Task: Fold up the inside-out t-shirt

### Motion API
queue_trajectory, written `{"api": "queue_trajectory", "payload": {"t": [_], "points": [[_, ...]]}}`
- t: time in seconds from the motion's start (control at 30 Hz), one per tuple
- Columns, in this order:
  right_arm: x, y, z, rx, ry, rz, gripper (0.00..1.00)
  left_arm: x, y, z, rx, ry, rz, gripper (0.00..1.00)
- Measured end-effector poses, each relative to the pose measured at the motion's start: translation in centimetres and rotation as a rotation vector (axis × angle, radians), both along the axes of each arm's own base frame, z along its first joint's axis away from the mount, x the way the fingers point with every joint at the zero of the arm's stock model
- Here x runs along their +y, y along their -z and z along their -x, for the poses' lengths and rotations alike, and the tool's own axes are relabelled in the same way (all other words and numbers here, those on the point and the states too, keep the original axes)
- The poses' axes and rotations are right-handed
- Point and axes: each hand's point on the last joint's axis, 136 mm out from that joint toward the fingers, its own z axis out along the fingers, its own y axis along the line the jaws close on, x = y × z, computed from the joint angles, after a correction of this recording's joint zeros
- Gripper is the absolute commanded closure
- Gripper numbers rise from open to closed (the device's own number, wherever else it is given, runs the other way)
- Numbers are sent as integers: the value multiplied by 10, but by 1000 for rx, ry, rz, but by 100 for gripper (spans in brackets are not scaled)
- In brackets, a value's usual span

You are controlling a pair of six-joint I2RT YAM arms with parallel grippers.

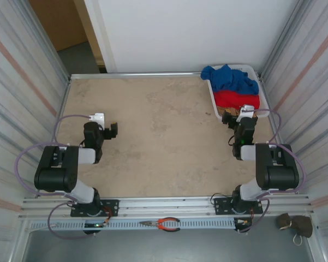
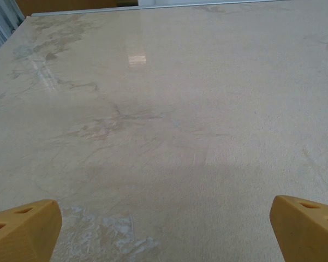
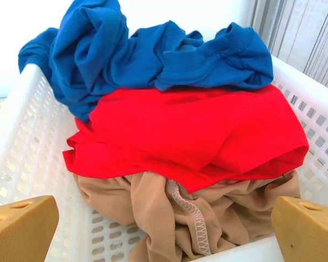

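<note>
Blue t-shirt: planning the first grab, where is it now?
Top view: the blue t-shirt lies crumpled in the white basket, far-right corner of the table, beyond the red garment.

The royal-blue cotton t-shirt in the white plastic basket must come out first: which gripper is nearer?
Right. The right gripper hovers at the white basket's near end, facing the royal-blue t-shirt; the left gripper is across the table.

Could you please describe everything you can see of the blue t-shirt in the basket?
The royal-blue cotton-looking t-shirt lies crumpled in a heap at the far end of the white perforated plastic basket, draping over a far corner of its rim. A stitched hem edge shows among the deep folds. Its near side rests on the red garment below.
</note>
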Motion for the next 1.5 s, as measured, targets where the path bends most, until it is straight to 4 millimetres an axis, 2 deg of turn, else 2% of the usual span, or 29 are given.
{"api": "queue_trajectory", "payload": {"t": [1.03,1.13,1.2,1.23,1.3,1.43,1.5], "points": [[0,-1,-1,0,-8,-4,1,0,0,0,-1,2,1,1],[1,-4,-1,55,-1,-5,1,-4,-1,0,6,21,-2,1],[5,-16,-2,101,-5,-15,1,-10,-4,0,20,37,-16,1],[7,-30,-3,107,-5,-37,1,-15,-10,-2,21,48,-28,1],[3,-66,-7,84,24,-105,1,-24,-25,-7,17,64,-53,1],[-26,-159,-23,8,104,-282,1,-46,-72,-20,-15,86,-66,1],[-34,-192,-34,-10,95,-334,1,-56,-94,-23,-17,89,-37,1]]}}
